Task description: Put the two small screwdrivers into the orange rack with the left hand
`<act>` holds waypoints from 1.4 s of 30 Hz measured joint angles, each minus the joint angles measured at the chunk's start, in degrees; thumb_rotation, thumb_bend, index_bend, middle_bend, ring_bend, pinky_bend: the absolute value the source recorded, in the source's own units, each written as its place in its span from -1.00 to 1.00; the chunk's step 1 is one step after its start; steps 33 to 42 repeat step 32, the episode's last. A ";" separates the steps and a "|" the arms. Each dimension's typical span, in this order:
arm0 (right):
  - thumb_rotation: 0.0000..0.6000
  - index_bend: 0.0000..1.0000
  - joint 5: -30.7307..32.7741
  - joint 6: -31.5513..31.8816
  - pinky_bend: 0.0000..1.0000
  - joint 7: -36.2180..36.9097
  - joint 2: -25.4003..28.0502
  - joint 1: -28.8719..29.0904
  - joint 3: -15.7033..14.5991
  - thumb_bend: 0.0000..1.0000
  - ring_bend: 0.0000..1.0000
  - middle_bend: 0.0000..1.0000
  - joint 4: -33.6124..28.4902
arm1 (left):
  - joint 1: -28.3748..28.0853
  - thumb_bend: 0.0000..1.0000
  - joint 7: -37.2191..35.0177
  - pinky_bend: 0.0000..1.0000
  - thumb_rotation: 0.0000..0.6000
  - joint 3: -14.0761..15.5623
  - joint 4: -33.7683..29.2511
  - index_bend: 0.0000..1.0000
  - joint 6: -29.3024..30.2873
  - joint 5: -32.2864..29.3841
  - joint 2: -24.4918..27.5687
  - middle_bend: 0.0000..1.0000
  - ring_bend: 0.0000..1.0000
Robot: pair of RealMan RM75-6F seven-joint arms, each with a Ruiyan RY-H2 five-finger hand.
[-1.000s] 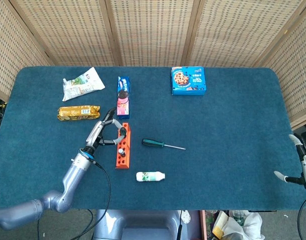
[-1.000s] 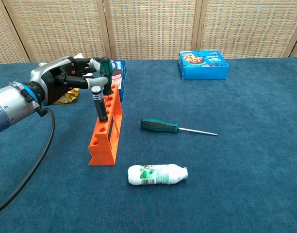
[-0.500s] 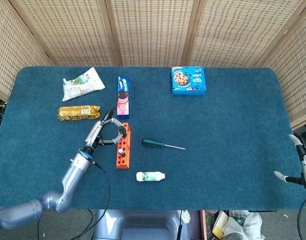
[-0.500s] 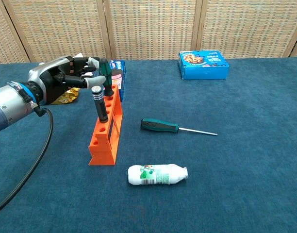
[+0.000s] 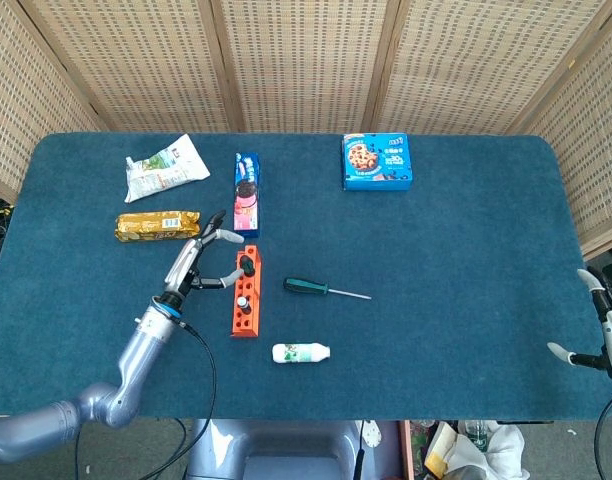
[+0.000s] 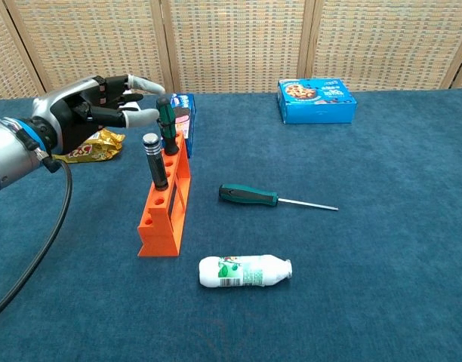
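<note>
Your left hand (image 6: 91,111) hangs open with fingers spread and holds nothing, just left of the orange rack (image 6: 164,206) and not touching it. Two small screwdrivers stand upright in the rack: a green-handled screwdriver (image 6: 167,125) at the far end and a black-handled screwdriver (image 6: 153,159) right in front of it. A longer screwdriver (image 6: 270,198) lies flat on the desk (image 6: 382,249) to the rack's right, and a white bottle (image 6: 244,271) lies nearer you. Your right hand (image 5: 604,330) sits at the desk's right edge, fingers apart and empty.
</note>
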 measured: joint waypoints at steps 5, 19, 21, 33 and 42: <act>1.00 -1.00 -0.33 0.19 -1.00 -0.09 0.06 -0.03 -0.10 -1.00 -1.00 -1.00 -0.21 | 1.73 -0.65 0.21 -1.00 1.00 -0.42 -4.08 -0.78 2.26 1.56 5.76 -1.00 -1.00; 1.00 -1.00 -0.46 2.25 -1.00 -2.69 -0.37 -0.57 0.07 -1.00 -1.00 -1.00 -0.38 | 13.61 -1.00 30.27 -1.00 1.00 5.94 -14.35 -1.00 12.94 3.16 27.37 -1.00 -1.00; 1.00 -1.00 -0.32 3.23 -1.00 -4.04 -0.78 -0.77 0.28 -1.00 -1.00 -1.00 -0.22 | 16.48 -1.00 32.57 -1.00 1.00 7.37 -15.10 -1.00 16.03 3.00 28.85 -1.00 -1.00; 1.00 -1.00 -0.85 6.55 -1.00 -7.89 -2.55 -1.51 0.80 -1.00 -1.00 -1.00 0.58 | 24.90 -1.00 35.67 -1.00 1.00 12.79 -14.90 -1.00 24.54 4.82 30.41 -1.00 -1.00; 1.00 -1.00 -0.85 6.55 -1.00 -7.89 -2.55 -1.51 0.80 -1.00 -1.00 -1.00 0.58 | 24.90 -1.00 35.67 -1.00 1.00 12.79 -14.90 -1.00 24.54 4.82 30.41 -1.00 -1.00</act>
